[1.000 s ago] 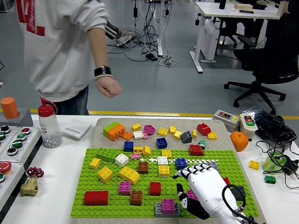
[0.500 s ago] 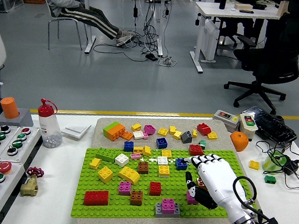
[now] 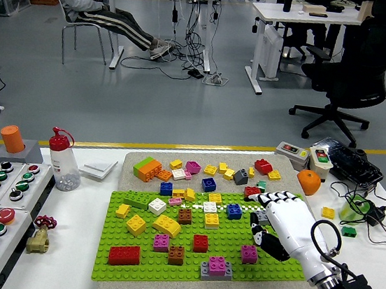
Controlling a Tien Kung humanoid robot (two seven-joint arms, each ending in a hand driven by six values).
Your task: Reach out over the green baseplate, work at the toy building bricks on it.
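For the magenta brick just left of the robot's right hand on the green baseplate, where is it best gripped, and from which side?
Probably by its two upright side faces, from above. The magenta brick stands studs-up on the green baseplate, bare plate around it, so fingers can pinch it. The right hand hovers just right of it, fingers relaxed, empty.

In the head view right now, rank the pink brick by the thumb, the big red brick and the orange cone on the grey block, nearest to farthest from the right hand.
1. Pink brick, just left of the right hand.
2. Big red brick, at the green baseplate's near-left corner.
3. Orange cone, far left on the table.
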